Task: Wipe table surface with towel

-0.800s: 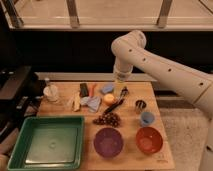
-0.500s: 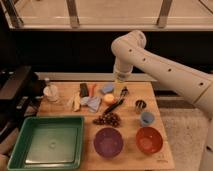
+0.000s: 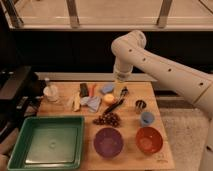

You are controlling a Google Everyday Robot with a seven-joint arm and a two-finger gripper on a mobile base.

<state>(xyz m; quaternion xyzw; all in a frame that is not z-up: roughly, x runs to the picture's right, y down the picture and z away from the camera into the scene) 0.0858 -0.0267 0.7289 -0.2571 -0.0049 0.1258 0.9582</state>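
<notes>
Nothing looks to have shifted in the last moment: the arm and everything on the table sit as they did. The hand (image 3: 122, 91) hangs below the white wrist over the far middle of the table surface (image 3: 128, 125), its fingers spread apart. The towel (image 3: 91, 102) lies crumpled on the wood at about eight o'clock from the hand, near it but apart. A bright blue block (image 3: 107, 88) sits at nine o'clock from the hand, with an orange (image 3: 108, 99) just beside the towel. Grapes (image 3: 107, 119) lie at six o'clock from the orange. A purple bowl (image 3: 108, 141), red bowl (image 3: 149, 140) and green tray (image 3: 50, 119) line the near edge.
</notes>
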